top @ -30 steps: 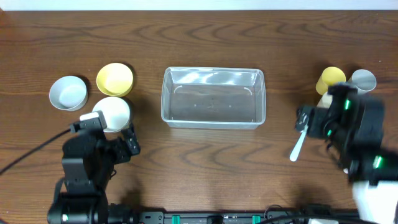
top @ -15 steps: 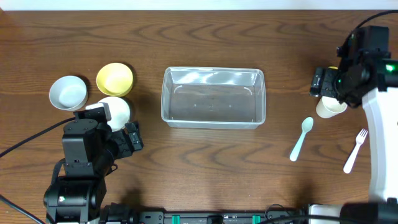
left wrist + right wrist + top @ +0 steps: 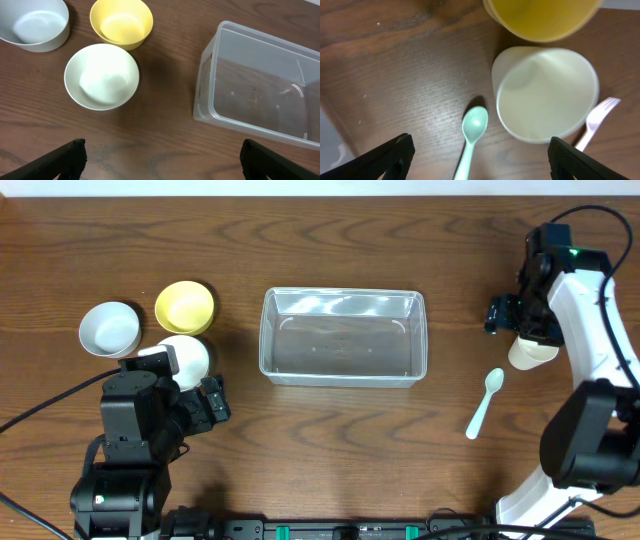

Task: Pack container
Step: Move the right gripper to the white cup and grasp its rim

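The container (image 3: 343,378) is a clear rectangular tub, standing empty at the table's middle; it also shows in the left wrist view (image 3: 202,102). My left gripper (image 3: 211,404) is open and empty, high at the front left, near the white bowl (image 3: 188,358); the left wrist view shows its jaws (image 3: 162,165) over bare wood. My right gripper (image 3: 500,314) is open and empty at the far right, above a cream cup (image 3: 530,354). The right wrist view shows its jaws (image 3: 487,162) wide apart, with the cream cup (image 3: 545,95), a mint spoon (image 3: 474,125) and a yellow cup (image 3: 542,17) below.
A yellow bowl (image 3: 185,307) and a pale grey-white bowl (image 3: 110,328) sit at the left, beside the white bowl. The mint spoon (image 3: 483,402) lies right of the container. A white fork (image 3: 597,120) lies by the cream cup. The right arm arches over the table's right edge.
My right arm has swung from the front right back toward the far right, over the cups, and now covers the fork in the overhead view. My left arm shifted slightly and stays by the white bowl.
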`<state>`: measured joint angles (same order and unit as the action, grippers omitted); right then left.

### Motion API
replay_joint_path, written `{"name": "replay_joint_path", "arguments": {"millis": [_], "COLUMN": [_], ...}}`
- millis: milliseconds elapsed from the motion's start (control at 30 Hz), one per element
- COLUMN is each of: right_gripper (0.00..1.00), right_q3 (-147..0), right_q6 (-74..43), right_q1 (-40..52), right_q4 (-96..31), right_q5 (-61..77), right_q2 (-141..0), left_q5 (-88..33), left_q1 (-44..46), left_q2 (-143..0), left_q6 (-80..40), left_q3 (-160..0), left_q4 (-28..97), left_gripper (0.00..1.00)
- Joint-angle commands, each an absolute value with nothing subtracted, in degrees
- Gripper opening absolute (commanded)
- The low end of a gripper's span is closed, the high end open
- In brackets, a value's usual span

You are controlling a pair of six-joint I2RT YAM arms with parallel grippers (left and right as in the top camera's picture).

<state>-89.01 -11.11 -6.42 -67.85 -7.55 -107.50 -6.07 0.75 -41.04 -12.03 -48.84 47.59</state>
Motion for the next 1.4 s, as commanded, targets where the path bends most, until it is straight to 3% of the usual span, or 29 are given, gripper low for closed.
{"name": "replay_joint_path", "arguments": {"millis": [0,567,1167,1367], "right_gripper": [0.87,0.86,0.87,0.77], "right_q3": [-89.86,-89.45,-79.59,-79.59], "right_q6": [-11.94,-11.70,-11.70,-11.51], "right_q1": [-7.16,-9.47,-9.47,-9.47], "right_q4": [-67.00,-65.93,-54.89,-53.39], "right_q5": [-8.60,-8.60,-8.60,-8.60], "right_q2": [-109.27,-110.52,-110.63,-110.63], "left_q5": [-6.61,-6.44,-6.44,-6.44], "left_q1": [0.43,0.43,0.43,0.43], "left_q2": [-40.84,-41.21,-41.21,-41.21], "left_q6": [-12.32,-12.32,-12.34,-12.34], "left_q3": [-50.15,-50.15,-50.15,-50.15], "left_q4": [47.72,47.75,47.75,47.75], "left_gripper": [0.98,0.98,0.98,0.98]}}
